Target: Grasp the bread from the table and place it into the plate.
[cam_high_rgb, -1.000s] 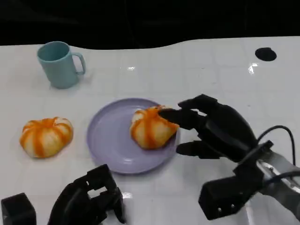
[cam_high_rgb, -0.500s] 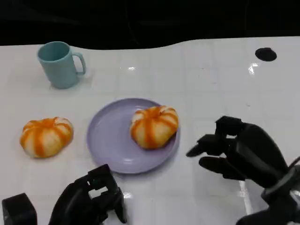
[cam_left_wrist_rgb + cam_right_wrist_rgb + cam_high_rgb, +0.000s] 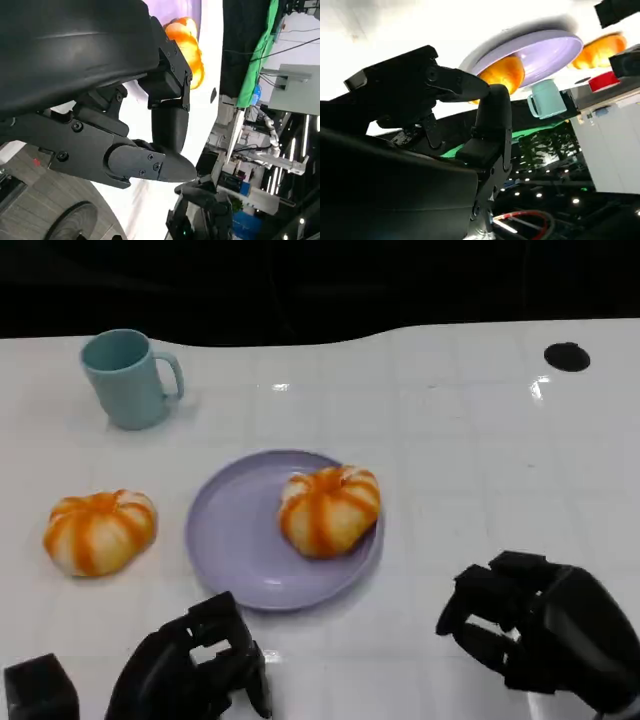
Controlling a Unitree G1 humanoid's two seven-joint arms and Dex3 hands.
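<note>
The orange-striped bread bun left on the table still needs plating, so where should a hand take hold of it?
Grip the orange-striped round bread bun from above, fingers on opposite sides of its dome. It sits flat with open table around it, nearest the left hand.

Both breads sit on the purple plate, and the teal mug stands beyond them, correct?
Not quite. The head view shows one bread on the plate; the other bread lies on the table to the left of it. The mug does stand beyond.
</note>
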